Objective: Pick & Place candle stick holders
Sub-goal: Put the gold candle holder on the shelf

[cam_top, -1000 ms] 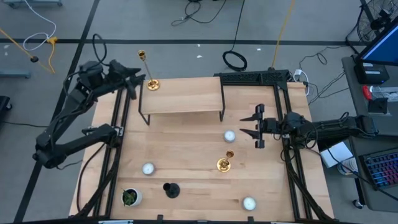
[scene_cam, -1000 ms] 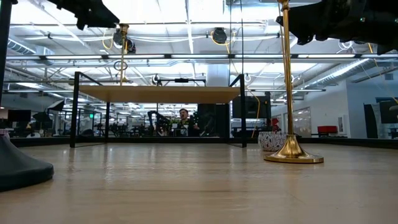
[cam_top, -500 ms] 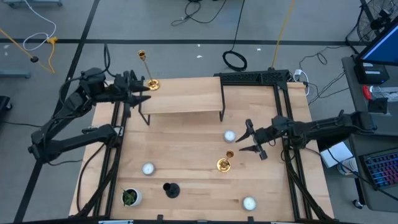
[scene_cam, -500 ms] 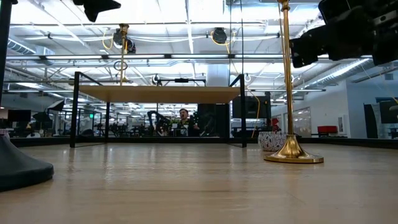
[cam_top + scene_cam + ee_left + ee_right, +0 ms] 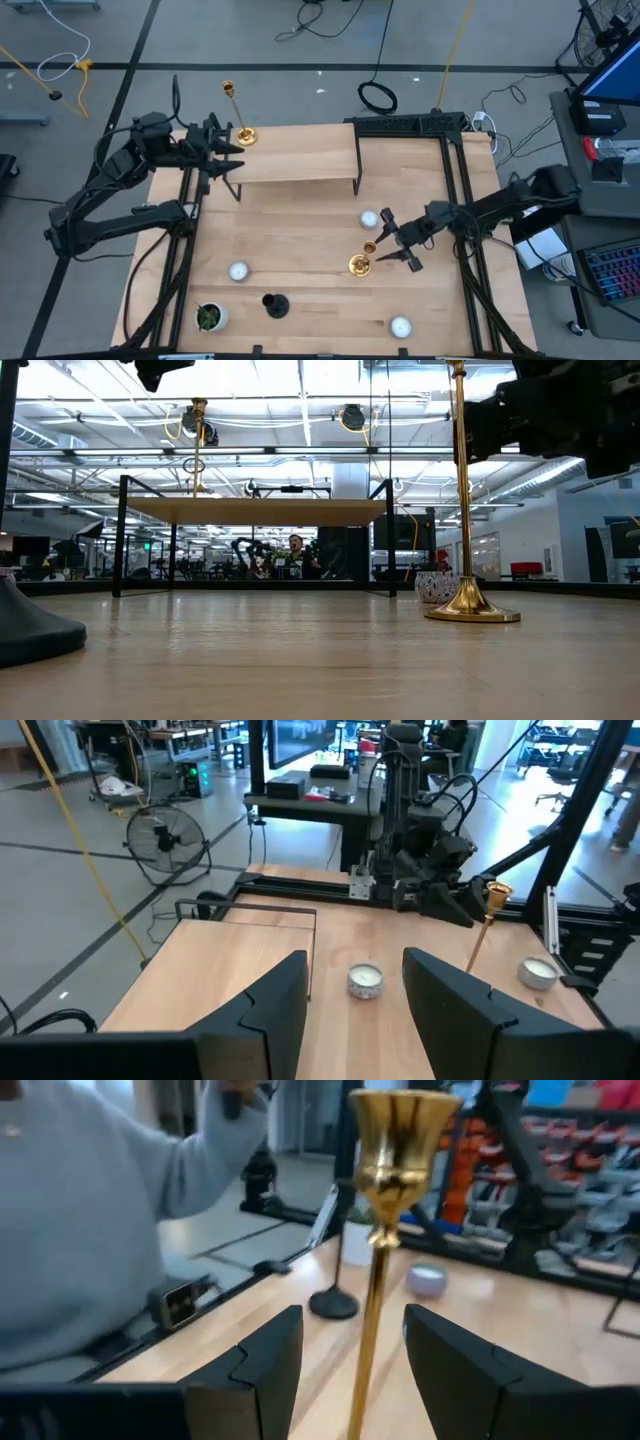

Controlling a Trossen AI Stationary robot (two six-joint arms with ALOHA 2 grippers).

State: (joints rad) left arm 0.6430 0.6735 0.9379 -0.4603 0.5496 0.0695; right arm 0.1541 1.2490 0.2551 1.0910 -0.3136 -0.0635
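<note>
Gold candlestick point(image 5: 361, 262) is seen standing upright on the table point(image 5: 300, 230) just before the spread right hand point(image 5: 391, 241), its stem framed between the fingers point(image 5: 255, 1370), while the left hand point(image 5: 222, 158), likewise spread, is held by the far-left corner.

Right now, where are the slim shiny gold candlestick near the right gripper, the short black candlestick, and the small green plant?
slim shiny gold candlestick point(image 5: 360, 264), high view, round base.
short black candlestick point(image 5: 275, 305), high view, base.
small green plant point(image 5: 208, 317), high view, leaves.
</note>
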